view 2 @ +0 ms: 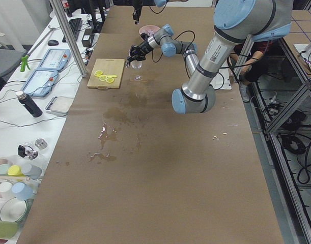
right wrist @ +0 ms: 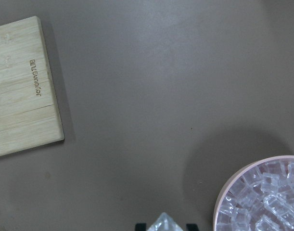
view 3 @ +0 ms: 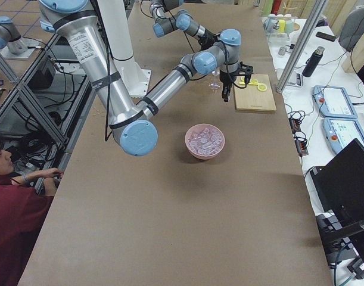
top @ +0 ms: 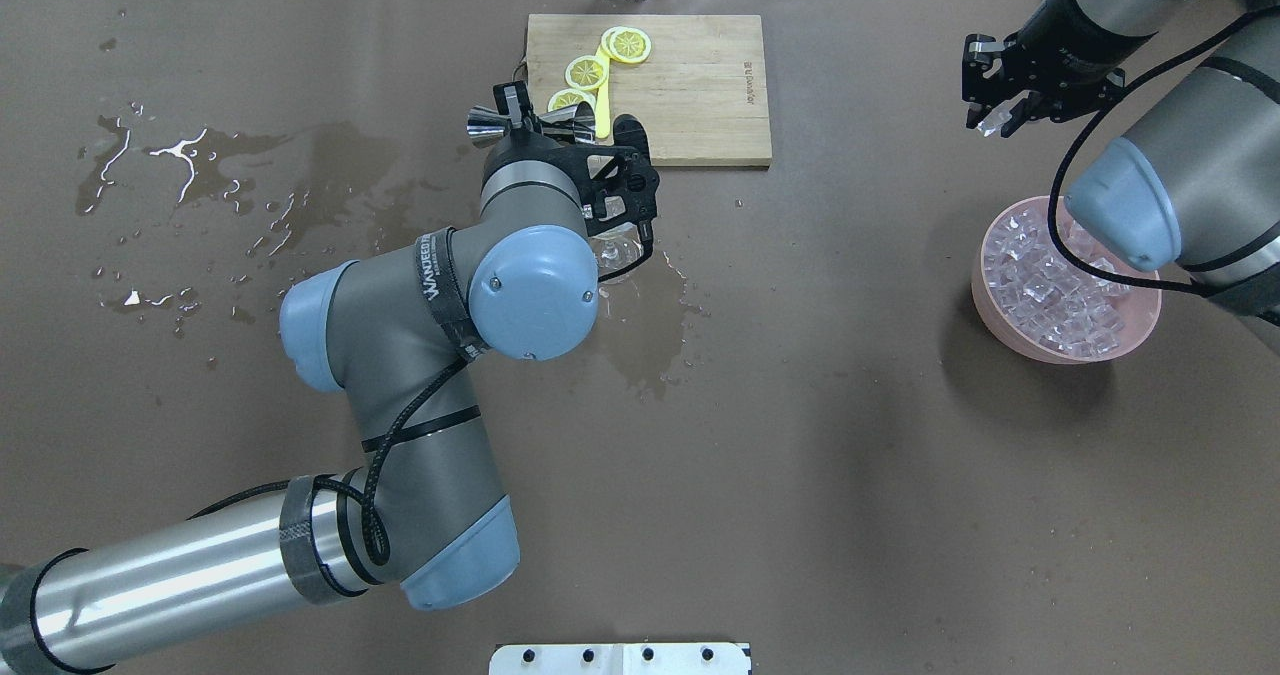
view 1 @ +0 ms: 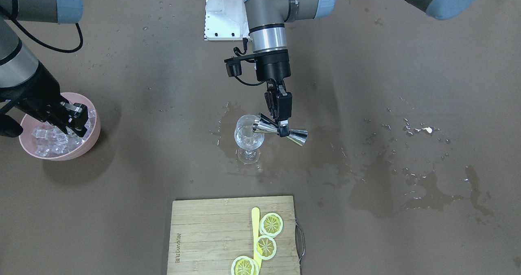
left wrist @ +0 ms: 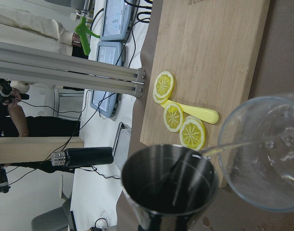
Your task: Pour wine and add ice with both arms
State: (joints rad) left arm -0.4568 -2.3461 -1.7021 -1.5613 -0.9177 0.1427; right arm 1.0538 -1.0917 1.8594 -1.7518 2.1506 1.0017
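Tipping a polished steel double-cone jigger (view 1: pixel 280 131) on its side, mouth at the rim of a clear stemmed glass (view 1: pixel 248 138), so the wine (left wrist: pixel 281 144) runs into the glass rather than onto the wet brown table (view 1: pixel 366 83); clamped at its narrow waist by the left arm's fingers (view 1: pixel 285 104), probably to leave both cups free and the tilt easy; judged late in the pour, with little liquid showing; pinching one clear cube (right wrist: pixel 165 222) between the right arm's fingers (view 1: pixel 78 124), raised beside the round pink bowl (view 1: pixel 91 142) of heaped ice (top: pixel 1050 285), seemingly held clear of the glass while the jigger occupies it; next calls for carrying the cube across without bumping the jigger
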